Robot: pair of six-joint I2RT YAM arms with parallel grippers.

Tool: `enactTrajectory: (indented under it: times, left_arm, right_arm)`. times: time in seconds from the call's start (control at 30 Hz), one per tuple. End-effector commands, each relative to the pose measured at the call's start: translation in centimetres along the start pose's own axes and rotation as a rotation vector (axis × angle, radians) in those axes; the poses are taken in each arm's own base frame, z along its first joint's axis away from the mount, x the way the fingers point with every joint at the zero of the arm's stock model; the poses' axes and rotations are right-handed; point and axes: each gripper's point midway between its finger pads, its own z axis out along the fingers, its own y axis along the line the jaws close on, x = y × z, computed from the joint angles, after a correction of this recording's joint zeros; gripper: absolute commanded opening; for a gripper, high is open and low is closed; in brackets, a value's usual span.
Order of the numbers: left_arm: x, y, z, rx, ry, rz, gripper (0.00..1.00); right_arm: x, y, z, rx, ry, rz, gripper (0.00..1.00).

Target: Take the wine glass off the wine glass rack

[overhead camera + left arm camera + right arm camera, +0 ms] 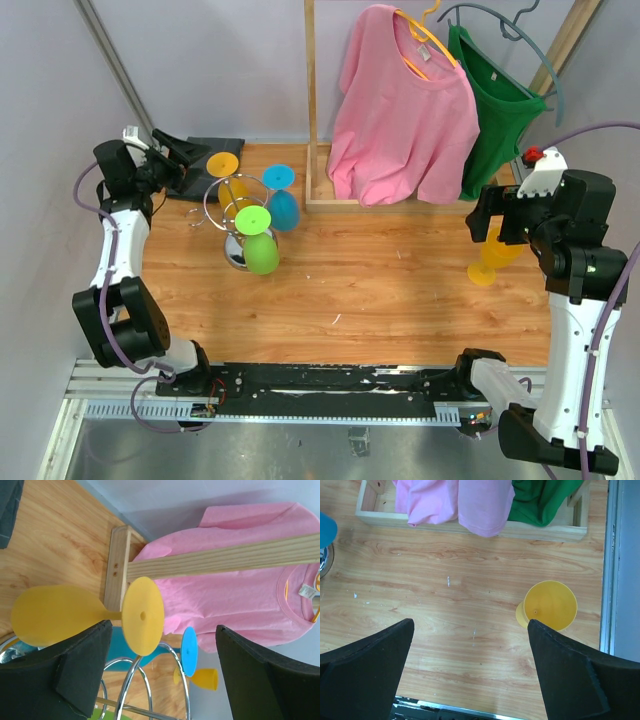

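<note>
Left gripper (162, 626) nearest: fingers spread wide, nothing held. The foot of the yellow wine glass (55, 615) shows between them, and the glass hangs on the wine glass rack (134, 685). Risks, as we judge them: a grip on the foot's rim could slip, and a sideways pull could snag the wire loops, drag the rack or knock the blue glass (189, 651) beside it. Right gripper (470, 625) is also wide open and empty, well apart. Open room lies mid-table (400, 290); the wooden clothes rack (312, 110) crowds the far side.
</note>
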Motion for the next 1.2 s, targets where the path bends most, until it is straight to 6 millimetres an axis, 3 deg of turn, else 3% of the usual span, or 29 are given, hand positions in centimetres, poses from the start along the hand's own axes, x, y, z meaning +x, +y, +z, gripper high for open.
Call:
enactTrajectory:
  times: [0.0,0.2,0.37,0.8,1.17]
  left_arm:
    - [-0.6,0.9,0.8,0.001,-0.029,-0.027,0.89]
    - [-0.7,1.3,1.4,0.011,-0.030,-0.057,0.83]
    - [-0.3,1.6,1.7,0.018,-0.007,-0.082,0.67]
    - [1.3,2.4,1.2,0.006,0.042,-0.077,0.60]
    - [1.0,2.3,1.4,0.007,0.045,-0.076,0.40]
  right_arm:
    - [-0.2,0.1,0.0,-0.008,-0.012,0.002,0.99]
    - [-0.3,0.0,0.4,-0.015,-0.006,0.002,0.99]
    - [-0.4,0.0,0.7,-0.014,-0.004,0.001,0.99]
    - [0.2,-0.1,1.0,-0.014,0.011,0.006,0.99]
    - [0.7,0.0,1.0,-0.016,0.017,0.009,0.99]
